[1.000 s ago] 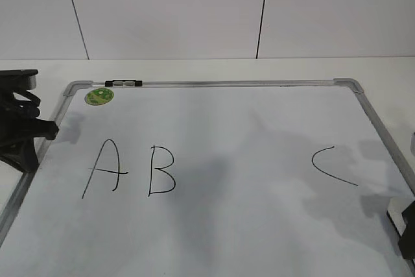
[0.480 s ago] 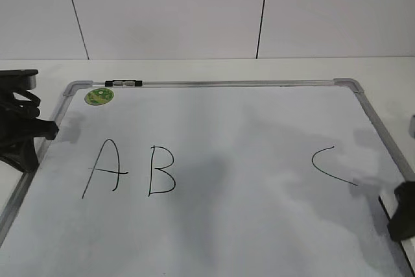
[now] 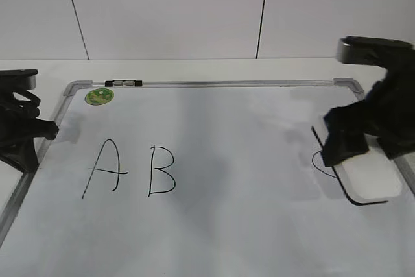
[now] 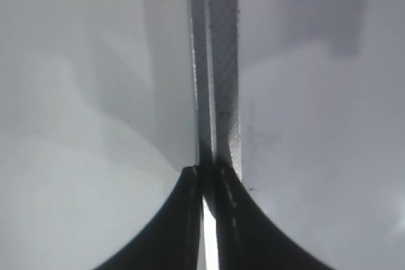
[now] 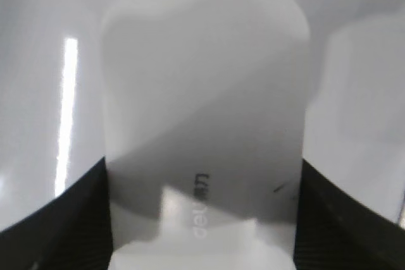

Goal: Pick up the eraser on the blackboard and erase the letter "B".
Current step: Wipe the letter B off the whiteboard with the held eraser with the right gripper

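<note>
The blackboard (image 3: 246, 218) lies flat, with "A" (image 3: 104, 168), the letter "B" (image 3: 161, 171) and a "C" drawn on it. My right gripper (image 3: 360, 154) is shut on the white eraser (image 3: 371, 183) and holds it over the board's right side, covering most of the "C". In the right wrist view the eraser (image 5: 202, 93) fills the space between the two black fingers of the right gripper (image 5: 202, 219). My left gripper (image 3: 23, 137) is shut and empty at the board's left frame (image 4: 221, 61), far left of the "B"; its closed fingertips show in the left wrist view (image 4: 207, 178).
A round green sticker (image 3: 99, 96) sits in the board's far left corner. A small black and silver clip (image 3: 123, 84) lies on the far frame. A white panelled wall stands behind the table.
My right arm has moved up and inward from the lower right edge of the view, and the eraser now shows in its jaws over the "C". The left arm has not moved.
</note>
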### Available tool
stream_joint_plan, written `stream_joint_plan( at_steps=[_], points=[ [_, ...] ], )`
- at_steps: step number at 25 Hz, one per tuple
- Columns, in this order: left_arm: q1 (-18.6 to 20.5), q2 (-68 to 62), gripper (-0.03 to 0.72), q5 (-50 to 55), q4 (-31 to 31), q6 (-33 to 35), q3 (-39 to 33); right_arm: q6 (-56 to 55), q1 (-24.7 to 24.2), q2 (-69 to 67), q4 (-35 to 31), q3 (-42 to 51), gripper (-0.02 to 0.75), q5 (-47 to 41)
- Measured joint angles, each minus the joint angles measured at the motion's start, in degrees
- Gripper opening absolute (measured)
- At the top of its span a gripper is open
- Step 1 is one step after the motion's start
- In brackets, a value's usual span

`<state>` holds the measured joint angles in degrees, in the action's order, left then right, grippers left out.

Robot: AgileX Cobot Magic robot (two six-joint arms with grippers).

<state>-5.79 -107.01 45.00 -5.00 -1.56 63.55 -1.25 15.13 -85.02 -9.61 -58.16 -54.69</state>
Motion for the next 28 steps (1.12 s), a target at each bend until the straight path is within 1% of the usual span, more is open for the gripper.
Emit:
stream_joint_plan(
  at_steps=[4, 10, 12, 20, 24, 28],
  points=[
    [0.00, 0.00, 0.020, 0.00, 0.00, 0.00, 0.00, -4.27, 6.33, -7.96, 3.44, -8.14, 0.538, -1.31],
    [0.00, 0.00, 0.020, 0.00, 0.00, 0.00, 0.00, -8.62, 13.72, -19.70, 6.96, -20.48, 0.538, -4.42],
    [0.00, 0.00, 0.019, 0.00, 0.00, 0.00, 0.00, -9.54, 15.55, -23.02, 7.19, -23.84, 0.538, -5.38],
    [0.00, 0.00, 0.019, 0.04, 0.00, 0.00, 0.00, -10.93, 21.86, -34.32, 7.55, -39.35, 0.538, -10.60],
    [0.00, 0.00, 0.019, 0.04, 0.00, 0.00, 0.00, -10.93, 23.77, -38.58, 7.42, -44.16, 0.538, -11.56],
    [0.00, 0.00, 0.019, 0.04, 0.00, 0.00, 0.00, -10.93, 24.47, -41.73, 7.20, -46.62, 0.538, -10.83]
  ],
)
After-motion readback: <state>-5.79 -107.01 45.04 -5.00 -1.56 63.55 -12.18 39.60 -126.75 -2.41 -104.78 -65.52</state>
